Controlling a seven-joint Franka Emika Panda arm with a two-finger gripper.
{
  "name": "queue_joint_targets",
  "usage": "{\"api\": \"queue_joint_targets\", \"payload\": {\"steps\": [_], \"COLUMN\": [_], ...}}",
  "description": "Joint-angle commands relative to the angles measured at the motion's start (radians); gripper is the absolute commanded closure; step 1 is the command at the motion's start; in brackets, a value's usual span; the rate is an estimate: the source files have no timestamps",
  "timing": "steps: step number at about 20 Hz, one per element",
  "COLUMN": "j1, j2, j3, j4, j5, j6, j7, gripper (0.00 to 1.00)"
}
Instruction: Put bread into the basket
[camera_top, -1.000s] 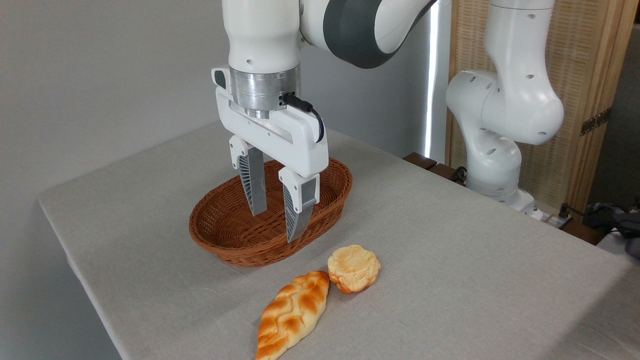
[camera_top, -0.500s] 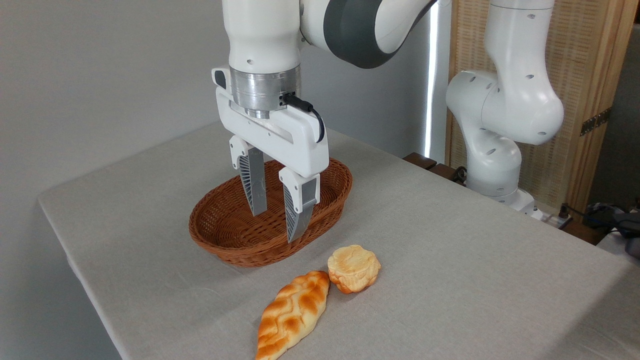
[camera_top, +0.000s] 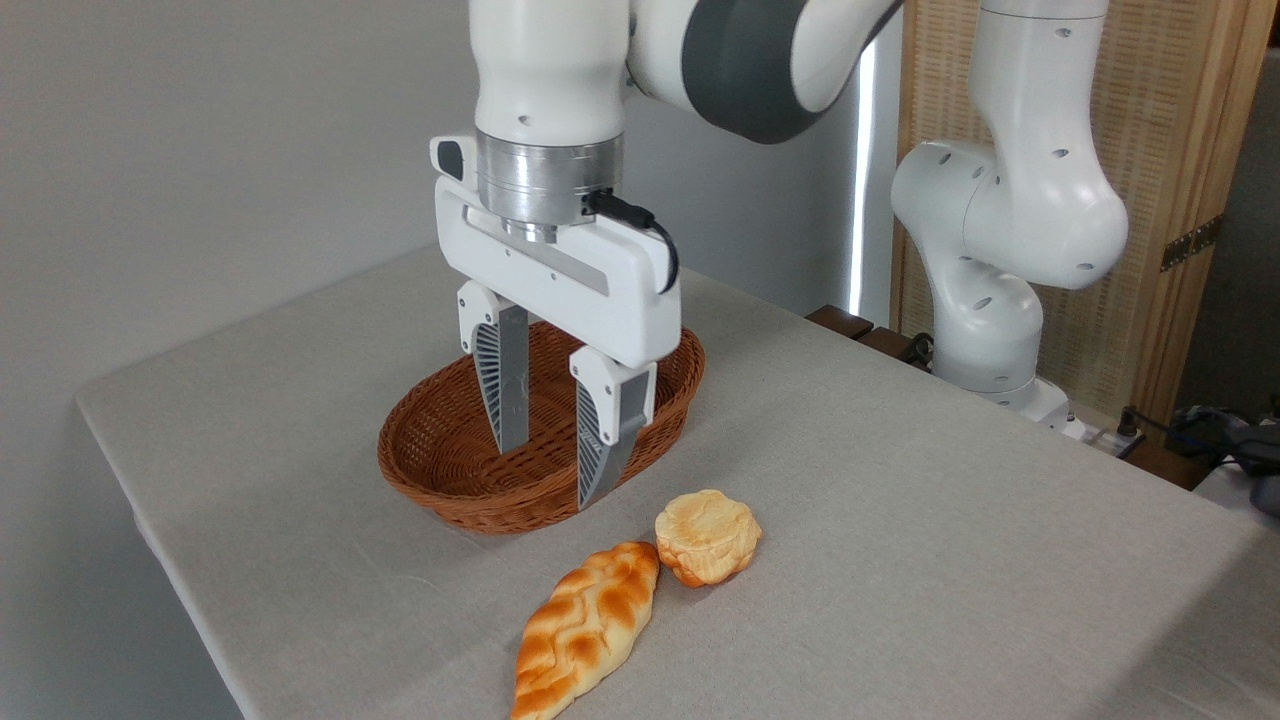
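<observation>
1. Over the near half of the basket (camera_top: 455, 470) hangs the gripper (camera_top: 550, 470), fingers pointing straight down, spread apart and holding nothing. In this view the tip of the nearer finger overlaps the basket's front rim; whether it touches cannot be told.
2. Basket: oval, reddish-brown wicker with a rolled rim, resting on the table (camera_top: 900, 520); nothing shows inside it.
3. Bread (camera_top: 588, 628): long braided loaf, golden-orange with pale grooves, lying flat on the cloth in front of the basket and apart from it, its lower tip reaching the bottom edge of the view.
4. Round bun (camera_top: 708, 536): small, pale-topped, lying just beside the loaf's upper tip, apparently touching it, to the right of the gripper and clear of the basket.
5. Table: covered with a plain grey cloth; the loaf and bun lie between the basket and the near edge.
6. Arm (camera_top: 990, 220): white links and base column rising at the far right of the table, in front of a wood-framed woven screen (camera_top: 1180, 150).
7. Cables and dark objects (camera_top: 1230, 440): at the far right edge, beyond the table; too small to identify.
</observation>
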Motion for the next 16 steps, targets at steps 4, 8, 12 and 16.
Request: {"api": "queue_joint_targets", "payload": {"steps": [4, 8, 12, 16], "j1": [-0.001, 0.014, 0.014, 0.006], "j2": [0.02, 0.047, 0.103, 0.139], "j3": [0.049, 0.049, 0.047, 0.047], "j4": [-0.064, -0.116, -0.124, -0.124], "j5": [0.002, 0.005, 0.017, 0.02], "j6": [0.104, 0.187, 0.239, 0.261], "j7": [0.007, 0.013, 0.015, 0.015], "gripper": [0.0, 0.0, 0.0, 0.0]}}
